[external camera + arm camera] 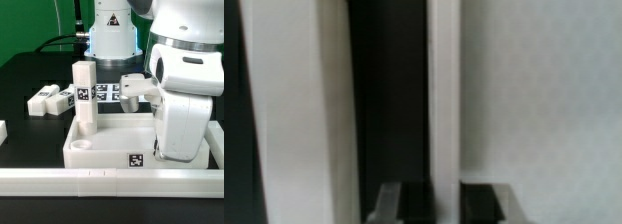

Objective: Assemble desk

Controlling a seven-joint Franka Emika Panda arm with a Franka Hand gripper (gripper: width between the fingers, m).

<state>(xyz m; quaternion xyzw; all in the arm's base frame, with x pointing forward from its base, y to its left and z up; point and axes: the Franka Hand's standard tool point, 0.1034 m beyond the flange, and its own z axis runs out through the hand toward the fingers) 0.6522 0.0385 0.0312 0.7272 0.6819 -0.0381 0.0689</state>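
Fingers (399,203) pinch a thin white wall, seemingly of the desk top (100,155): rigid, light, slick plastic, best gripped there.

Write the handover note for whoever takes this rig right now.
Gripper: shut; the blurred wrist view shows a thin white wall, seemingly of the desk top, between the fingers.
Desk top: lying flat on the table.
Upright leg: stands at the top's far corner on the exterior view's left; how firmly it sits cannot be judged.
Loose legs: two lie on the table, further to the exterior view's left.
Fourth leg: not identified.
Left: mount the other legs.
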